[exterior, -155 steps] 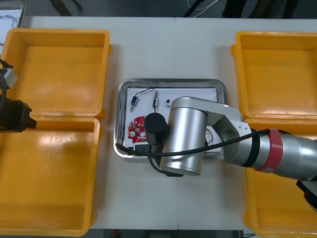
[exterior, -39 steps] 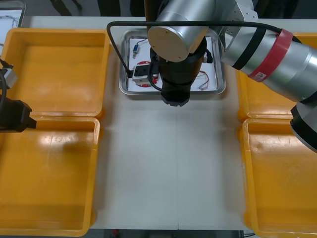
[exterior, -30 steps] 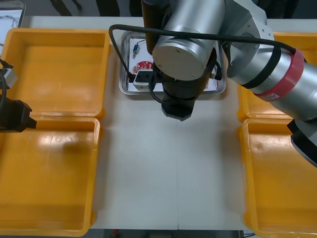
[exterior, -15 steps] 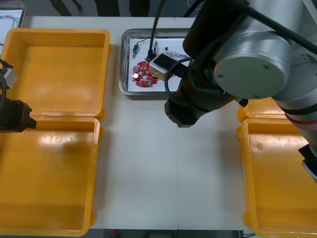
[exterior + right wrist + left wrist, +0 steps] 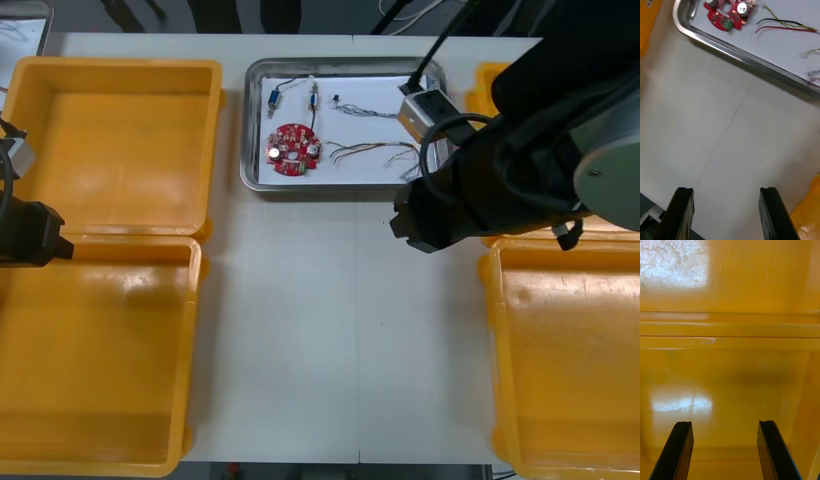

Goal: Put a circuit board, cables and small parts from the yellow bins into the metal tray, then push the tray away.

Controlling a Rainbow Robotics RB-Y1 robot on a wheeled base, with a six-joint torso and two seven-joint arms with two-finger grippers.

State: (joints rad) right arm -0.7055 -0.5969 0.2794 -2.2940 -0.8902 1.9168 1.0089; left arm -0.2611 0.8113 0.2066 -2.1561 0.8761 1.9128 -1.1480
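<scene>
The metal tray (image 5: 330, 186) lies at the table's far middle, white inside. In it are a round red circuit board (image 5: 291, 149), red and yellow cables (image 5: 372, 152), a blue and white cable (image 5: 274, 96) and small metal parts (image 5: 313, 97). My right gripper (image 5: 725, 210) hangs open over bare table just short of the tray's near rim (image 5: 752, 60), touching nothing; the circuit board (image 5: 728, 13) lies beyond that rim. In the front view the right arm (image 5: 500, 170) reaches in from the right. My left gripper (image 5: 724, 450) is open and parked above a yellow bin (image 5: 730, 382).
Two yellow bins stand at the left (image 5: 115, 140) (image 5: 95, 350) and two at the right (image 5: 565, 360) (image 5: 483, 85), all bare inside. The left arm (image 5: 25, 235) sits at the left edge. Open table (image 5: 330, 330) stretches between the bins.
The tray has slid from the table's middle to its far edge. The right arm then drew back off it and swung right, uncovering the tray. The left arm has not moved.
</scene>
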